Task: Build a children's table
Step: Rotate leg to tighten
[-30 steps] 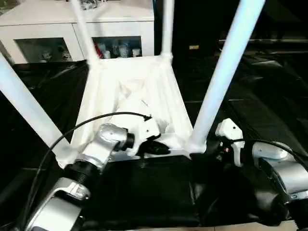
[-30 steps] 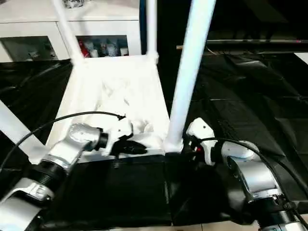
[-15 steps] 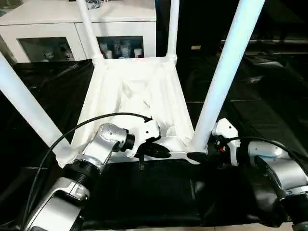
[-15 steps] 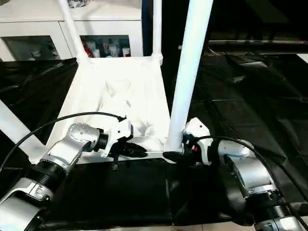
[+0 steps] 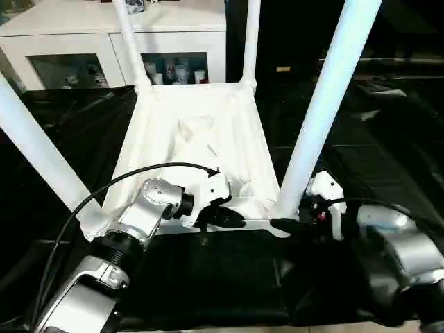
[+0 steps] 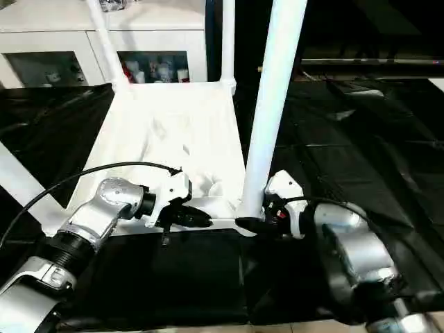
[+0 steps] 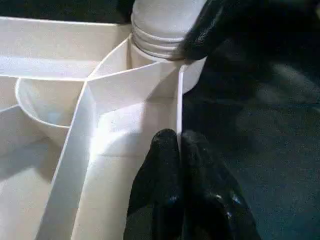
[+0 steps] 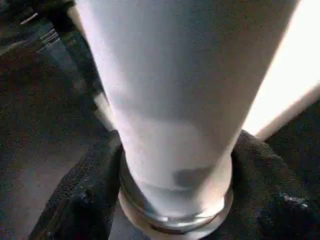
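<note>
The children's table lies upside down: its white tabletop [image 5: 201,139] rests on the black cover with all its legs standing up in the corner sockets. My left gripper [image 5: 232,218] is at the tabletop's near edge, shut on the thin raised rim [image 7: 178,100], which runs between its two black fingers [image 7: 160,165]. My right gripper [image 5: 288,223] is at the foot of the near right leg [image 5: 326,104]. Its fingers [image 8: 85,200] hug the leg's base [image 8: 175,100] from both sides, just above the socket.
The black-covered work table [image 5: 374,159] spreads around the tabletop. A white cabinet with glass doors [image 5: 69,41] stands behind it. The near left leg [image 5: 35,152] leans across my left side. A black cable [image 5: 139,173] arcs over my left forearm.
My right gripper's fingers have closed in around the base of the near right leg. The view has tilted a little. My left gripper stays on the rim.
</note>
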Robot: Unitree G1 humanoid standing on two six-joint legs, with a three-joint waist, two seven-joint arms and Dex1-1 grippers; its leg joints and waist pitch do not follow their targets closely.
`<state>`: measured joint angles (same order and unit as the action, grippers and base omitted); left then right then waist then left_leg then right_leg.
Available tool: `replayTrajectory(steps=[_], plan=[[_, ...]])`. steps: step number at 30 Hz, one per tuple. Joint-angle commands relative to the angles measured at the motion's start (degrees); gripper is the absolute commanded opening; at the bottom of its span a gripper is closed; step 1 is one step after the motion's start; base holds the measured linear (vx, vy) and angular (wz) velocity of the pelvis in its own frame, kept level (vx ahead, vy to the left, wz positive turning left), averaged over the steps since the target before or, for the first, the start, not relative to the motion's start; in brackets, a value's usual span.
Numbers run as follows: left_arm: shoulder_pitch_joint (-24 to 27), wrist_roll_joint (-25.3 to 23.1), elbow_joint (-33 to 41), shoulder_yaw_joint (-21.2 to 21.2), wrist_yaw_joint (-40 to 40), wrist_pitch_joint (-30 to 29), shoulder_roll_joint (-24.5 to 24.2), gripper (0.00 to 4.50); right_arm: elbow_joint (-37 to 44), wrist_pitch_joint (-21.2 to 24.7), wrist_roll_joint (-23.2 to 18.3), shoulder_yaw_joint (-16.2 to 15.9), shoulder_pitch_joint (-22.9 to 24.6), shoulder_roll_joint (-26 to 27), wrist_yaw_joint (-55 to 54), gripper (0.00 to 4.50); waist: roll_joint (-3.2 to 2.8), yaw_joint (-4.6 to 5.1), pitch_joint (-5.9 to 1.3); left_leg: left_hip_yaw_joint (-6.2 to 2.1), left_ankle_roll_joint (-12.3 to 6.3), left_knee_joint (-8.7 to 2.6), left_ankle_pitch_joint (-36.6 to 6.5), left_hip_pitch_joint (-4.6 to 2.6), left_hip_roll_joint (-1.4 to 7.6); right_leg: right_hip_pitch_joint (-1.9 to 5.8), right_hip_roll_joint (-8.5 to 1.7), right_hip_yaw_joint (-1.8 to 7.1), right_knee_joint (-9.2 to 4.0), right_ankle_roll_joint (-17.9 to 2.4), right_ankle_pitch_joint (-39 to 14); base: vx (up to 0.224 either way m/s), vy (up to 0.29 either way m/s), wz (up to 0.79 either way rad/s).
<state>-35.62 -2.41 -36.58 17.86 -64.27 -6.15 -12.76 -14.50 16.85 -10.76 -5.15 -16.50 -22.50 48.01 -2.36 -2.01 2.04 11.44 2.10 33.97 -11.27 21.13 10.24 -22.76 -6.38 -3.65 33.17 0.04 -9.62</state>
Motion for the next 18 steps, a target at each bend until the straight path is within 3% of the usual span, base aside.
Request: replayTrajectory(steps=[1, 5, 10, 14, 16, 18], plan=[[-0.7, -2.0, -2.7, 0.7, 9.7, -2.9, 5.2, 0.0, -4.8, 1.8, 2.6, 0.7, -2.0, 5.7, -13.0, 2.74, 0.87, 0.56, -2.63, -1.27, -1.07, -4.63, -16.9, -0.78, 2.56, 2.01, -2.13, 1.69, -4.41, -11.9, -21.3, 0.0, 0.0, 0.0], [-1.4, -2.6, -3.1, 0.5, 15.6, -6.8, 9.6, 0.0, -7.8, 3.3, 4.2, 2.9, -4.5, 11.1, -23.9, 2.74, 0.96, 1.67, -2.53, -1.79, 0.6, -4.94, -20.1, -0.71, 2.24, 1.82, -2.07, 1.43, -5.25, -8.4, -27.6, -0.013, 0.002, -0.01], [-2.1, -4.1, -3.9, 2.0, 19.1, -7.7, 13.7, 0.0, -10.8, 2.4, 7.4, 1.3, -6.9, 15.0, -29.5, 2.74, 0.96, 2.22, -2.48, -1.89, -0.32, -4.83, -21.8, -0.73, 1.95, 1.36, -2.05, 1.25, -6.09, -6.3, -30.8, 0.0, 0.0, 0.0], [-2.5, -4.9, -4.5, 2.2, 18.3, -5.5, 12.4, 0.0, -9.3, 0.3, 6.0, 1.6, -6.8, 16.1, -27.3, 2.74, 0.85, 2.2, -2.66, -1.92, -0.98, -4.93, -20.9, -0.47, 2.06, 1.52, -2.0, 1.38, -5.82, -6.7, -28.0, 0.0, 0.0, 0.0], [-2.3, -4.6, -4.0, 2.1, 16.8, -5.6, 11.1, 0.0, -7.7, 0.1, 4.8, 1.9, -6.6, 15.3, -25.2, 3.29, 0.8, 2.29, -2.65, -1.89, -1.03, -5.02, -20.6, -0.32, 2.17, 1.61, -1.97, 1.43, -5.54, -7.6, -26.0, 0.0, 0.0, 0.0], [-1.8, -4.3, -3.4, 2.1, 14.0, -4.4, 9.0, 0.0, -4.8, 1.7, 3.0, 1.9, -6.0, 13.2, -20.7, 3.43, 0.74, 2.37, -2.72, -1.9, -1.27, -5.03, -21.0, -0.31, 2.19, 1.72, -1.98, 1.46, -5.4, -8.3, -24.9, 0.0, 0.0, 0.0]])
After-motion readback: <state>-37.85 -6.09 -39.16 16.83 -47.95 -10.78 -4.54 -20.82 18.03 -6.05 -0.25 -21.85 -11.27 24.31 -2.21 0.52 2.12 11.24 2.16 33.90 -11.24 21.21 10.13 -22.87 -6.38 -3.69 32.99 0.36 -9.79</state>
